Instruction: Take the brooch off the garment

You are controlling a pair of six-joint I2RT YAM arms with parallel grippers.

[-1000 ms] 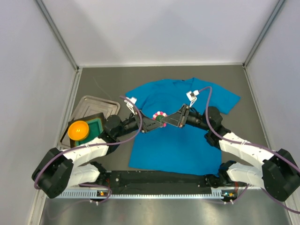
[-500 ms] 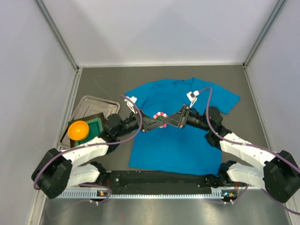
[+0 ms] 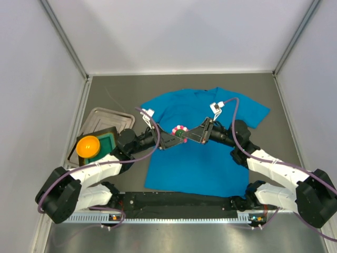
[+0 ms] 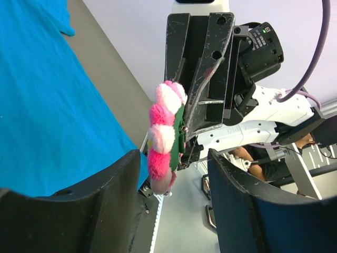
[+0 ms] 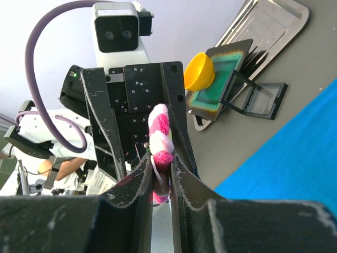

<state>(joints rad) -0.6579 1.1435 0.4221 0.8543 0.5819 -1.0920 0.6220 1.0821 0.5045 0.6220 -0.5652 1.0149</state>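
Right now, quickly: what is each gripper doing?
Left gripper: open, with a finger on either side of the brooch, not clamping it.
Right gripper: closed on the brooch.

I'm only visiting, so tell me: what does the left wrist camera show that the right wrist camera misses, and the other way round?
Only the left wrist view shows the right arm's white casing. Only the right wrist view shows the orange round bowl, the green-edged square pad and the shiny metal tray. Both show the fluffy pink-and-white flower brooch pinched by the right gripper, the left gripper open on either side of it, and the bright blue T-shirt.
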